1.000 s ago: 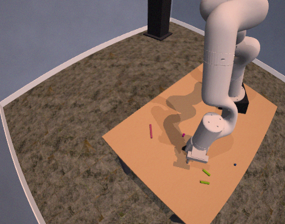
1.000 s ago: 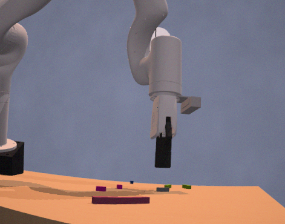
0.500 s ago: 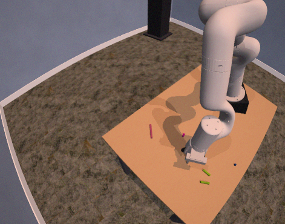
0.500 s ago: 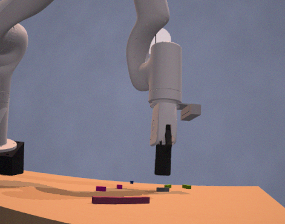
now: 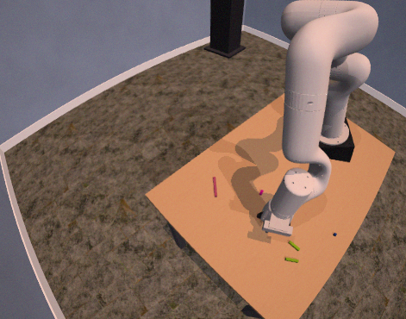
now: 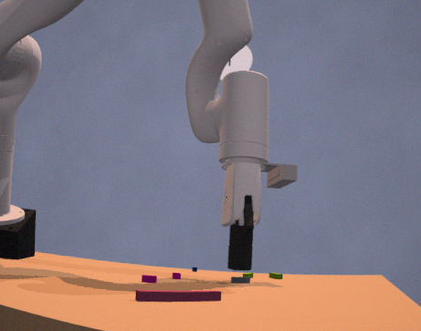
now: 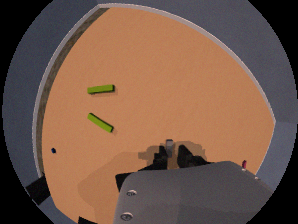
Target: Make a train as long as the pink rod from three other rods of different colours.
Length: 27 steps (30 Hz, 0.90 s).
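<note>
The long pink rod (image 5: 215, 186) lies flat on the orange table, also near the front in the exterior view (image 6: 178, 295). A short grey rod (image 6: 240, 280) lies flat directly under my gripper (image 6: 240, 267), which hangs straight down just above it, fingers slightly apart with nothing between them. In the wrist view the grey rod (image 7: 169, 143) shows between the fingertips. Two short magenta rods (image 6: 148, 278) (image 6: 176, 275) lie to the left; one also shows in the top view (image 5: 261, 192). Two lime rods (image 5: 294, 246) (image 5: 291, 259) lie past the gripper. A tiny blue rod (image 5: 334, 234) lies apart.
The arm's black base (image 5: 337, 148) stands at the table's far edge. The lime rods (image 7: 101, 88) (image 7: 100, 121) and the blue rod (image 7: 53, 151) lie toward the table's edge in the wrist view. A black pillar (image 5: 225, 26) stands on the floor beyond.
</note>
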### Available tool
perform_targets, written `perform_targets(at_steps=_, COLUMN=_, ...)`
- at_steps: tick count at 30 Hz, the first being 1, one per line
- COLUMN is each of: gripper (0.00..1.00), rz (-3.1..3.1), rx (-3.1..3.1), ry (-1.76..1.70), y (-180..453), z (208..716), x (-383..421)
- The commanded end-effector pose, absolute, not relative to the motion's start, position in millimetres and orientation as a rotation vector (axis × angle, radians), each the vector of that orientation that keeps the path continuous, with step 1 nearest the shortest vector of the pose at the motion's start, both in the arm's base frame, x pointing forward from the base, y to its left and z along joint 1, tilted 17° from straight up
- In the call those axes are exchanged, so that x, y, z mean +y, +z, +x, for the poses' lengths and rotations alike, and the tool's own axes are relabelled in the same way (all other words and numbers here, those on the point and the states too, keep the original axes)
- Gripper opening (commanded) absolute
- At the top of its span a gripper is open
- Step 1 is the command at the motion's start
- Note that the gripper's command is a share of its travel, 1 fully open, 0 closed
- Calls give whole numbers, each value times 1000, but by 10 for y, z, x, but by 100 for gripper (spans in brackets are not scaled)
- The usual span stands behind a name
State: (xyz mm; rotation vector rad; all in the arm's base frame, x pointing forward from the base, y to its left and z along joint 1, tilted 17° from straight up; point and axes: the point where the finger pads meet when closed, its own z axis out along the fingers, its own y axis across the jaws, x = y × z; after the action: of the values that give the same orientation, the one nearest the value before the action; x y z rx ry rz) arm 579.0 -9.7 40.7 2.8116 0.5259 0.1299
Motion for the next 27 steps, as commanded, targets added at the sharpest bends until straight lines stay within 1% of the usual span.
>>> perform_targets(at_steps=1, gripper=24, rz=2811, rx=526, ry=133, y=376, z=5805, x=-105)
perform_targets(at_steps=27, gripper=24, rz=2811, rx=526, ry=133, y=350, z=5809, x=-113)
